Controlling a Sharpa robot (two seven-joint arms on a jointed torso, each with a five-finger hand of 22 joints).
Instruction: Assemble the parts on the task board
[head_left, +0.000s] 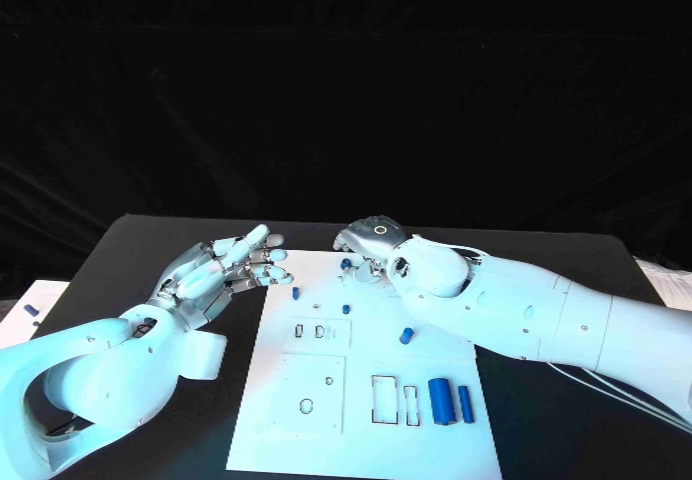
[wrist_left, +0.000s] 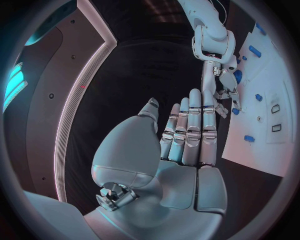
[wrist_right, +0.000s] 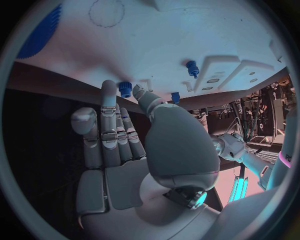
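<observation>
Two hands up. Left hand (head_left: 224, 272) spread, empty, beside task board (head_left: 433, 440). Right hand (head_left: 368, 250) at board's far edge, fingertips at small blue part (wrist_right: 125, 89); pinch or just touch, can't tell. Risk: loose hold, part tips or skids off edge.

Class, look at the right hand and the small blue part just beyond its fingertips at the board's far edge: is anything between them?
Nothing visible. The right hand reaches toward the small blue part on the task board; no object lies between them.
</observation>
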